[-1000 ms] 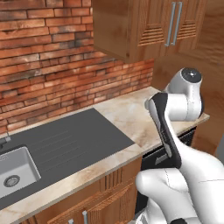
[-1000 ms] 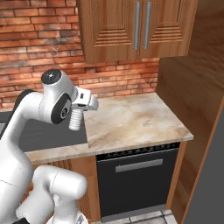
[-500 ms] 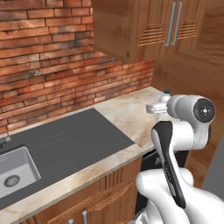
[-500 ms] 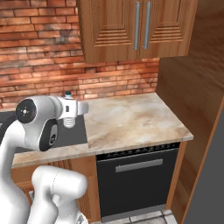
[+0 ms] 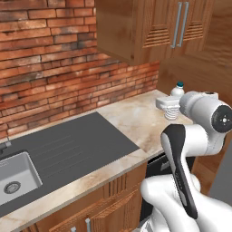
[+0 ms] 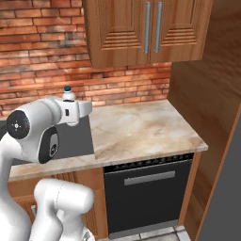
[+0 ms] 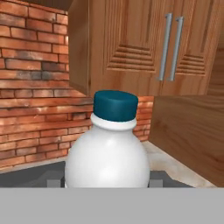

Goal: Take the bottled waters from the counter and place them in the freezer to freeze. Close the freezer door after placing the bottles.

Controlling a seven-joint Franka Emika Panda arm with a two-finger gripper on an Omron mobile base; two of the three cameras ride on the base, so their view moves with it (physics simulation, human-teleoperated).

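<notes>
Your counter (image 6: 141, 129) sits below, and the white ribbed bottle (image 7: 107, 153) is lifted above it, centred in the gripper (image 5: 168, 103), jaws closed around its body. It's probably light but slick plastic (ribs help), so stay gripping mid-body, not the blue cap (image 7: 115, 105).

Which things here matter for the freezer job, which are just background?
Job:
- white bottled water, blue cap, between the gripper fingers
- counter

Background:
- sink
- black appliance front
- wooden wall cabinet
- brick wall
</notes>
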